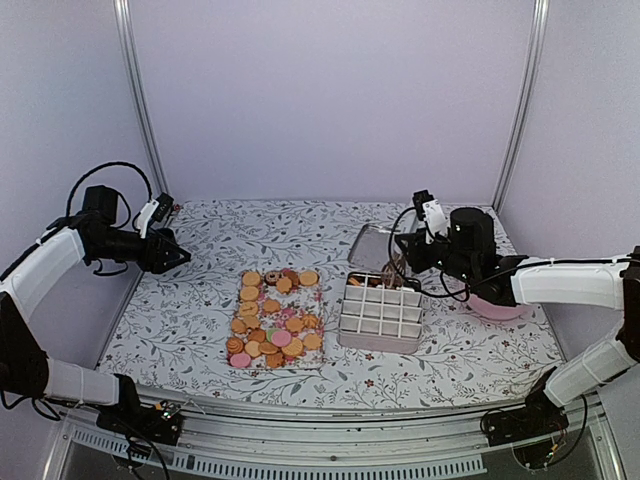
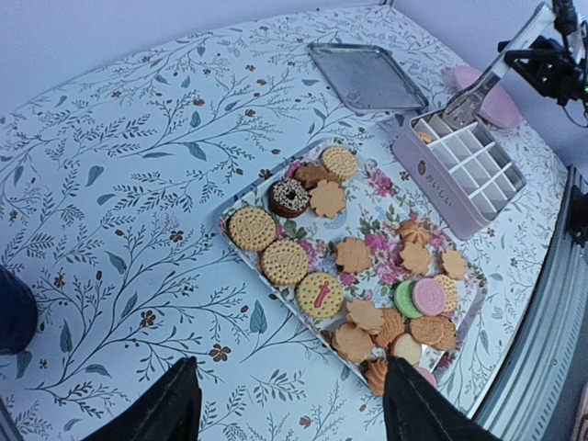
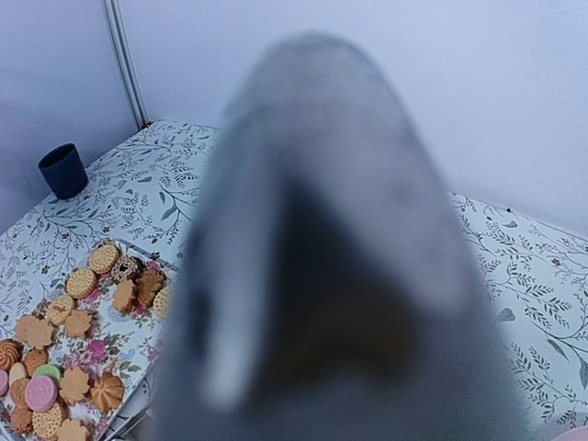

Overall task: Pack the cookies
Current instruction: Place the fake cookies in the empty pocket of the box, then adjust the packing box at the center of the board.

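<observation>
The cookies [image 1: 275,318] lie crowded on a flat floral tray [image 2: 377,207]: mostly orange-tan ones, a pink and a green one, and a dark brown ring [image 2: 289,197]. My left gripper [image 2: 292,404] hangs open and empty above the table beside the tray's near corner, at the far left in the top view [image 1: 180,255]. My right gripper [image 1: 405,262] is shut on metal tongs [image 2: 467,99], whose tip hovers over the far end of the pink divided box [image 1: 382,312]. Some cookies lie in the far compartments. The tongs [image 3: 331,257] blur most of the right wrist view and hide the fingers.
A metal lid [image 1: 372,245] lies behind the box. A pink plate [image 1: 500,308] sits under the right arm. A dark blue cup [image 3: 62,170] stands at the table's far left. Walls and metal posts [image 1: 135,100] close in the back and sides.
</observation>
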You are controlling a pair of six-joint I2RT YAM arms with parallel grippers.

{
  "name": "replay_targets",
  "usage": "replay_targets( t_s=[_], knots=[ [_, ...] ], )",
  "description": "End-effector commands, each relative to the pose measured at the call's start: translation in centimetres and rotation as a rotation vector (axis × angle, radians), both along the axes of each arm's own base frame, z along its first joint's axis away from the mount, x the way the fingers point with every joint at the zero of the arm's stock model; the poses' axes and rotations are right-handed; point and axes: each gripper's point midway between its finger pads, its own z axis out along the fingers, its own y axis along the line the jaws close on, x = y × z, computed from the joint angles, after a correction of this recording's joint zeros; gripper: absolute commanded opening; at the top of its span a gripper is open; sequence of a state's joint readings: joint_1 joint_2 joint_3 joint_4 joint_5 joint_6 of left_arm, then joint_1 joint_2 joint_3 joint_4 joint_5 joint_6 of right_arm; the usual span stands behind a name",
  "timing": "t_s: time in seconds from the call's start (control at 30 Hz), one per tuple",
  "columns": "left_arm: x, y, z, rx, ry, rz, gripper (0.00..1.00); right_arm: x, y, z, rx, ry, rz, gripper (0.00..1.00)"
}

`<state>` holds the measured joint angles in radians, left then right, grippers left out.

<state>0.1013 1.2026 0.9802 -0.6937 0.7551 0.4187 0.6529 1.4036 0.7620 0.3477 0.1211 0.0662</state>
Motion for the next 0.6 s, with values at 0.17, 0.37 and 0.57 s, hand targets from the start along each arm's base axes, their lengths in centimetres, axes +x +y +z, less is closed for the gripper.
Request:
replay_targets(
  t_s=[0.17,0.37,0.57],
  knots=[
    [0.0,0.1,0.2,-0.007,-0.011,-0.003,0.69,3.3,-1.5,4.3,0.054,-0.099,-0.091,0.3],
    [-0.2,0.2,0.2,0.008,-0.024,-0.001,0.69,5.0,-2.4,2.0,0.088,-0.026,-0.12,0.27],
    [-0.1,0.2,0.0,0.002,-0.009,0.001,0.69,5.0,-0.6,-1.1,0.071,0.062,-0.058,0.24]
  ],
)
